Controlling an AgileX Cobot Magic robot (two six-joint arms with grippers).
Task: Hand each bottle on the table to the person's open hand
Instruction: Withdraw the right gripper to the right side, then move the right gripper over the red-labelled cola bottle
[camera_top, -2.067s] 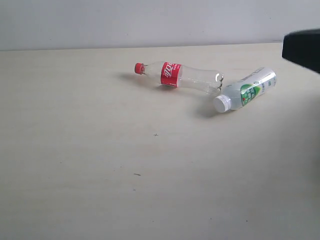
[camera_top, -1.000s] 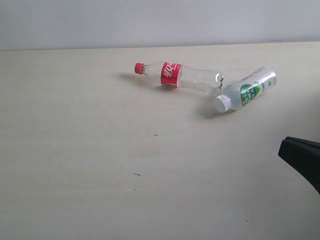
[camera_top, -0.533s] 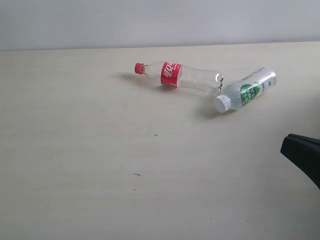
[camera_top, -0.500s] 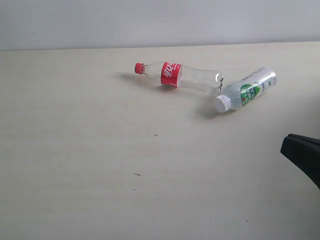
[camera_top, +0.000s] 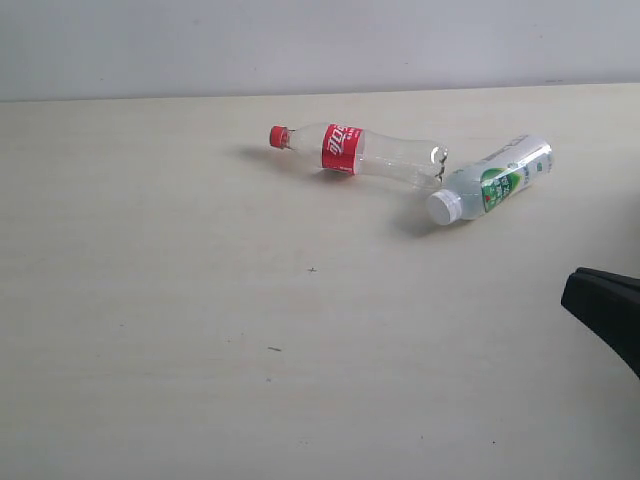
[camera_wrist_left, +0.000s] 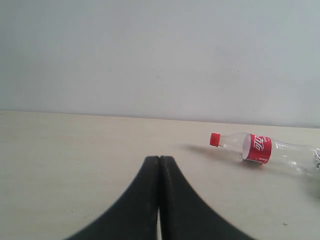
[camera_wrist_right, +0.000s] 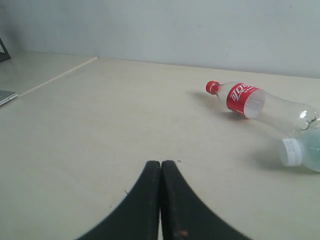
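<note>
Two bottles lie on their sides on the pale table (camera_top: 200, 330). The slim clear bottle with red cap and label (camera_top: 355, 153) (camera_wrist_left: 262, 150) (camera_wrist_right: 252, 102) is at the back middle. Its base touches a clear white-capped bottle with a green-white label (camera_top: 490, 180) (camera_wrist_right: 302, 150) to its right. The yellow-green bottle and the other white-capped bottle are out of view. My right gripper (camera_top: 575, 290) (camera_wrist_right: 161, 163) is shut and empty, low at the right edge, short of both bottles. My left gripper (camera_wrist_left: 159, 158) is shut and empty, out of the exterior view.
A pale grey wall (camera_top: 300, 45) runs behind the table's far edge. In the right wrist view a flat grey object (camera_wrist_right: 6, 96) lies beyond the table's side edge (camera_wrist_right: 60, 75). No hand shows in any view.
Two seconds ago the right arm was high at the upper right edge; it dropped to the lower right edge. It has held still for the last half second. The bottles have not moved.
</note>
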